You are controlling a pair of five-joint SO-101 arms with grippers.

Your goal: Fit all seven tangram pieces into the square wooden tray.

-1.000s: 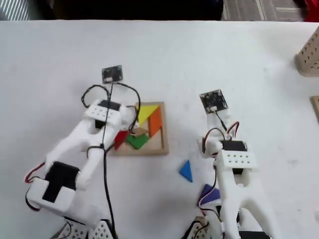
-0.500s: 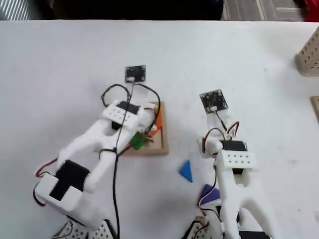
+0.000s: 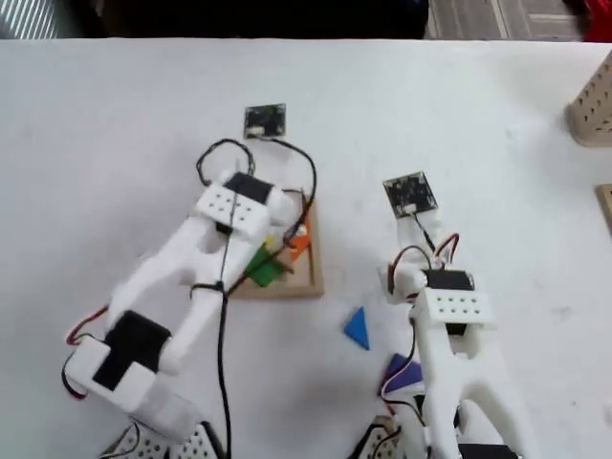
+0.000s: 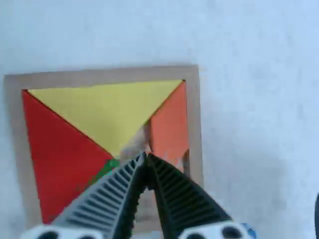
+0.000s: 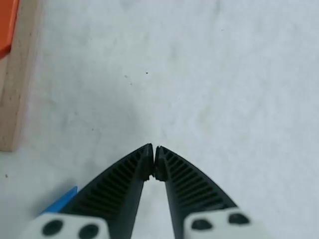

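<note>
Directly above tray [image 4: 99,77], closed left claw [image 4: 146,158].

White table [image 3: 115,115], plain matte top, spans high view. Square wooden tray [image 3: 312,275] lies flat on it, left of centre. Small blue triangular piece [image 3: 357,328] on bare tabletop, near tray's right front corner, not touching. Purple piece [image 3: 400,371] closer to front edge, near blue one, partly hidden. Pale perforated wooden block [image 3: 595,105] at far right edge.
</note>
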